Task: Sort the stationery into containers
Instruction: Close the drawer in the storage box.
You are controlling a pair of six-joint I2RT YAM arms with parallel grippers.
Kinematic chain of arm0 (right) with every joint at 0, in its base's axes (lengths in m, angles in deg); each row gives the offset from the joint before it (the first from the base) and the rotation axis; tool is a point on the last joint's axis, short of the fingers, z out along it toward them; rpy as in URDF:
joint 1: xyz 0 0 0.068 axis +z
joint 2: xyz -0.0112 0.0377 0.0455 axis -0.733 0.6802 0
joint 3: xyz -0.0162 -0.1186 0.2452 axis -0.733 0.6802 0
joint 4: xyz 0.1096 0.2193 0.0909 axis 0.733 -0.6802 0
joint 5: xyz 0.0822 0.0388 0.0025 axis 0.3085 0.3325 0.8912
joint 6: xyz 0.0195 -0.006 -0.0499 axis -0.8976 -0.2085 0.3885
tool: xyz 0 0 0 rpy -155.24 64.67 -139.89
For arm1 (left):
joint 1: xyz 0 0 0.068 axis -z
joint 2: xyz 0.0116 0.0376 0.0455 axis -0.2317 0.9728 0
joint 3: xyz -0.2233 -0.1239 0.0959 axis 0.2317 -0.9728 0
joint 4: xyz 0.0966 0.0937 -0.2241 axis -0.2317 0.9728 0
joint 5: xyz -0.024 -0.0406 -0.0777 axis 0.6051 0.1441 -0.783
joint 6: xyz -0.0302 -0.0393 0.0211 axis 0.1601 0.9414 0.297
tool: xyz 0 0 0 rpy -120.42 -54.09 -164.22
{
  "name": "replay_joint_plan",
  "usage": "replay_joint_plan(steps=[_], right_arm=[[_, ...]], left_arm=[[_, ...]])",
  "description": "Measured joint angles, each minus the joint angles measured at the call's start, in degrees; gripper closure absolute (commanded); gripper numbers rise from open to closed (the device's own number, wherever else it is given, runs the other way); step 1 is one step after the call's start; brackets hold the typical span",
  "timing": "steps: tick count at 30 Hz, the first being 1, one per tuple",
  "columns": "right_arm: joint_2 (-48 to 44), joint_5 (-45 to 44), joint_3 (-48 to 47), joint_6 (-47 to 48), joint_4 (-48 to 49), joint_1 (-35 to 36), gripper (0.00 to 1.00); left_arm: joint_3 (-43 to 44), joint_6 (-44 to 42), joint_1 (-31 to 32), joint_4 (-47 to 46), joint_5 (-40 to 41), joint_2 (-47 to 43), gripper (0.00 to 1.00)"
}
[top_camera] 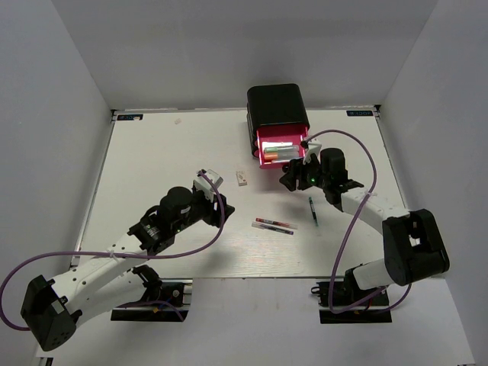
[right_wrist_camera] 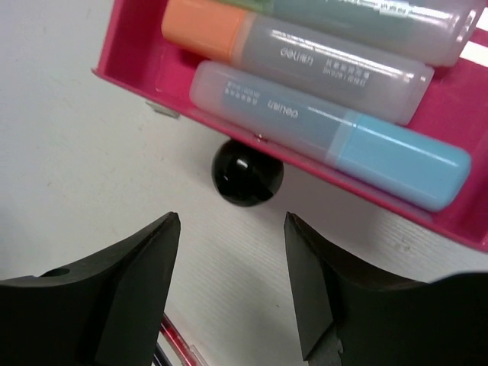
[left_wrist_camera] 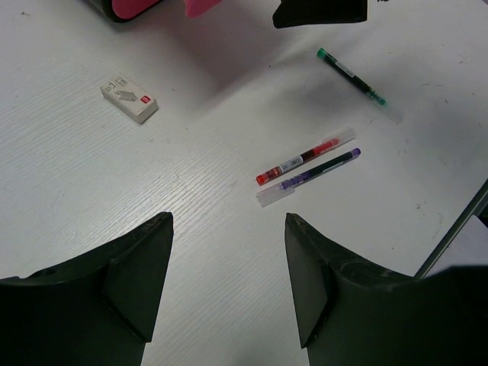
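Your right gripper stood spread and empty, facing the black knob of the open pink drawer, whose far side was cut off. Inside, a blue marker and an orange marker lay side by side along the drawer front; a third marker was mostly out of frame. Your left gripper, also apart and empty, reached over the table. Beyond it a red pen and a purple pen lay parallel on a diagonal, with a green pen farther off and an eraser well apart from them.
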Motion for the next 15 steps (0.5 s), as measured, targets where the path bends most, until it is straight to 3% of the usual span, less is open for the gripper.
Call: replay_joint_plan(steps=[7, 15], right_arm=[[0.76, 0.52, -1.46, -3.28, 3.04, 0.00, 0.43], [2.99, -0.48, -3.17, -5.11, 3.41, 0.00, 0.63]], left_arm=[[0.00, 0.00, 0.00, 0.00, 0.02, 0.00, 0.29], [0.00, 0.00, 0.00, 0.00, 0.20, 0.00, 0.29]])
